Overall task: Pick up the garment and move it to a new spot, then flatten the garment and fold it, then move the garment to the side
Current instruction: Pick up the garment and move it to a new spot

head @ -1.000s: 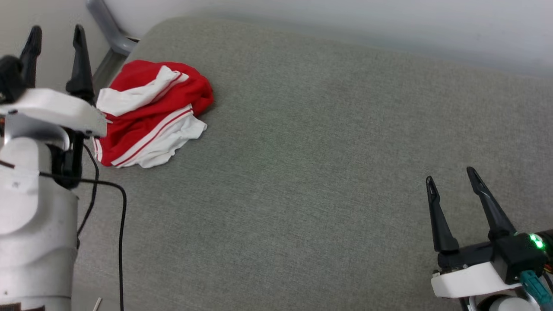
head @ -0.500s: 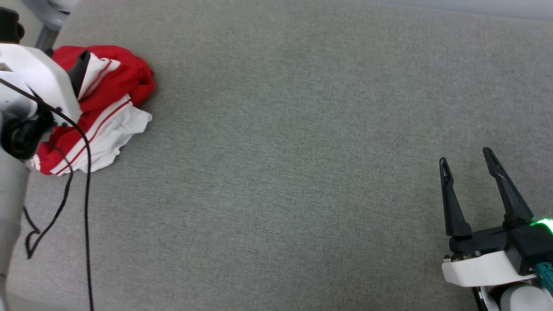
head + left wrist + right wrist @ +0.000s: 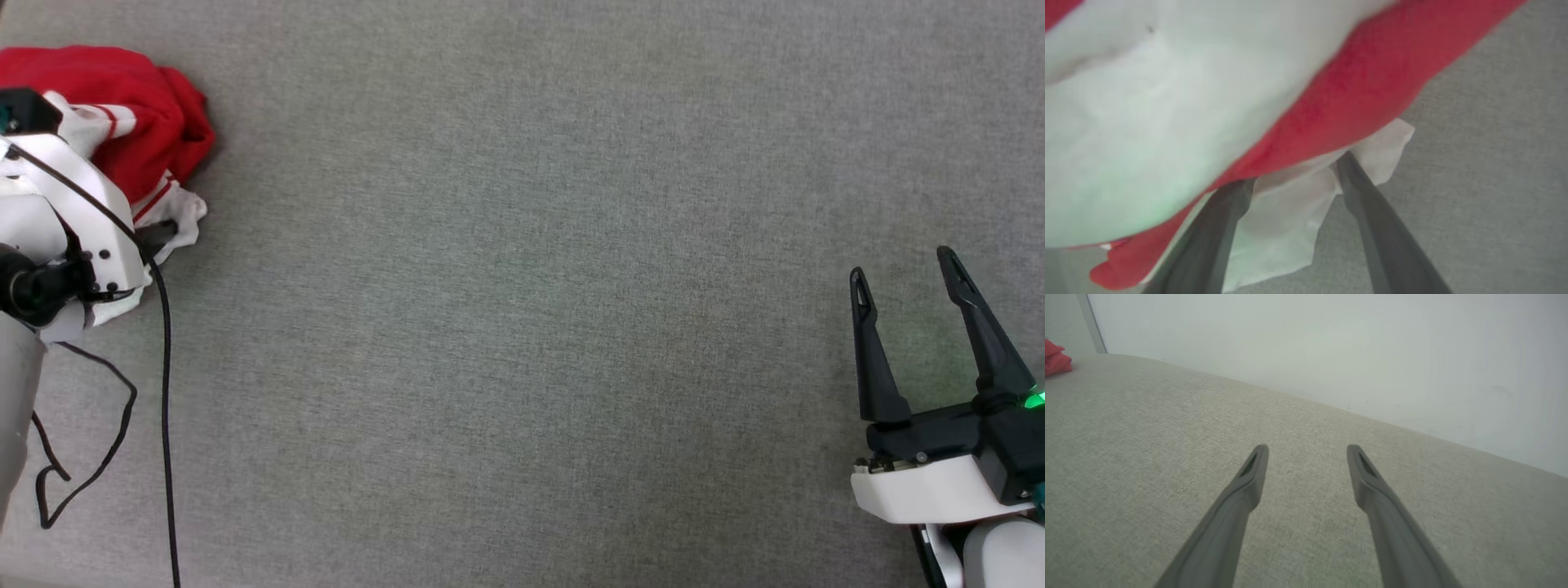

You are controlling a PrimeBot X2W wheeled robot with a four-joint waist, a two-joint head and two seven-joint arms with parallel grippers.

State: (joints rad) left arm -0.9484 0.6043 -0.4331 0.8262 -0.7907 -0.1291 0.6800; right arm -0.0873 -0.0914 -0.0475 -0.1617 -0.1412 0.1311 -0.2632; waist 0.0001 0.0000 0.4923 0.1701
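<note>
Left wrist view showed the left gripper wide at the crumpled garment, ungrasped; the right gripper wide, empty; seemingly every step remained.

Surface: upholstered pad, grey-green woven cloth, lay flat and smooth across the work area.
Far edge: rounded and soft in the right wrist view, sloping down toward that view's right.
Wall: plain, pale grey-white, with a few faint specks low down; it stood directly behind the pad.
Corner strip: narrow grey upright at the wall's left end.
Light: even and diffuse, with soft shadows; a green tinge lay faintly on the weave.
</note>
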